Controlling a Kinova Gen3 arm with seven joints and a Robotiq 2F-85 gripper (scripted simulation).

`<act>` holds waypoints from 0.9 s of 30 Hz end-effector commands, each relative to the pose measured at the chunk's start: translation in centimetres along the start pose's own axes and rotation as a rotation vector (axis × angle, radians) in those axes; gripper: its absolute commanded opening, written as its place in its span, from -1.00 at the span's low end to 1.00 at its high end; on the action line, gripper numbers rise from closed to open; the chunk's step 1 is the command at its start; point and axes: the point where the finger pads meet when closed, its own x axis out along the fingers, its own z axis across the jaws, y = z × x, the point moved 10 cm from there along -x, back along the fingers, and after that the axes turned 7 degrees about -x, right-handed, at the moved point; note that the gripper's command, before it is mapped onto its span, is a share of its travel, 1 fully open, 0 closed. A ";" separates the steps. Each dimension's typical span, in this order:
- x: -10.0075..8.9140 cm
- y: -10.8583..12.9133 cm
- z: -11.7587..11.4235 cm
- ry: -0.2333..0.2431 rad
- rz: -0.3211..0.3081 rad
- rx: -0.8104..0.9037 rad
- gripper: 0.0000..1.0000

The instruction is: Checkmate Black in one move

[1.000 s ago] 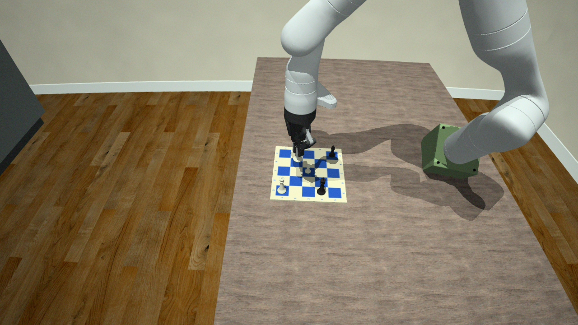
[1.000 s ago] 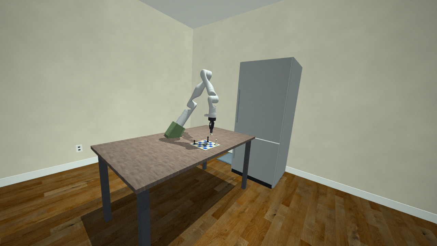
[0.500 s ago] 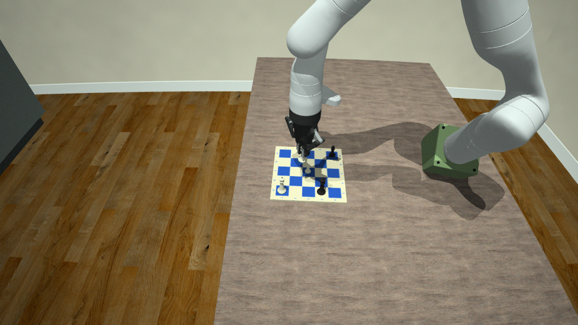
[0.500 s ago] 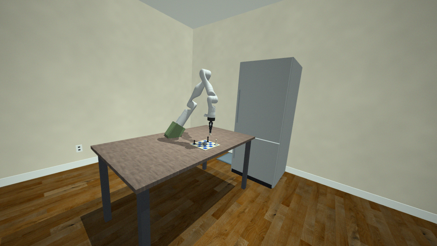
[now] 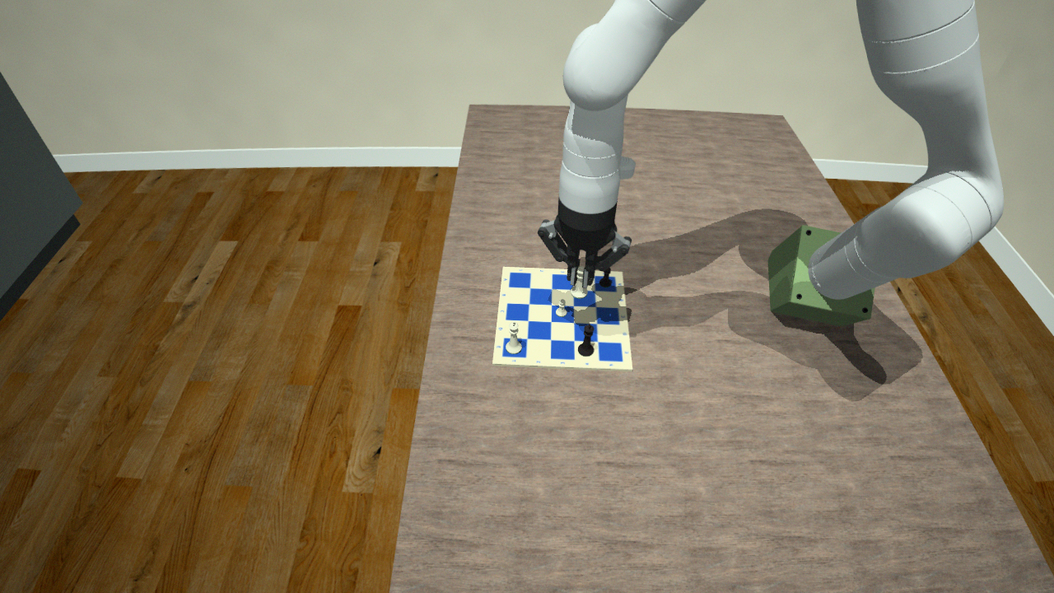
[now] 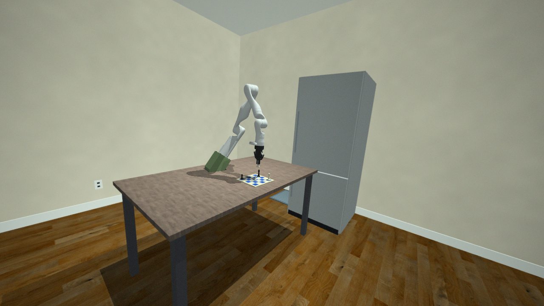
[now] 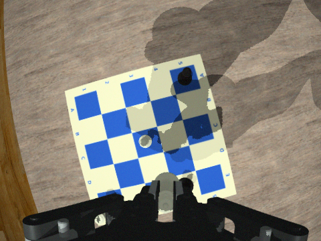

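Jaws clamped on a white chess piece [image 5: 580, 283], held above the chessboard [image 5: 515, 358] far edge, just beside the black pawn [image 5: 604, 279]. Chessboard lies on the tabletop [image 5: 663, 457].

At frame centre, the gripper [image 6: 258, 162] hangs above the chessboard [image 6: 255, 180] on the table [image 6: 182, 197], beside a grey fridge [image 6: 330, 148].

Top high, exterior far, wrist down: board [image 5: 508, 274]

The table [image 5: 663, 457] has a matt, grey-brown wood grain. The board [image 5: 508, 324] looks smooth and matt. The floor [image 5: 184, 331] is glossy plank wood.
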 end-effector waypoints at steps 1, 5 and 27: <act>-0.3 0.6 0.9 0.008 -0.009 -0.067 -1.00; -0.4 0.7 1.6 0.014 -0.010 -0.190 -1.00; -0.4 0.7 2.1 0.019 -0.010 -0.272 -1.00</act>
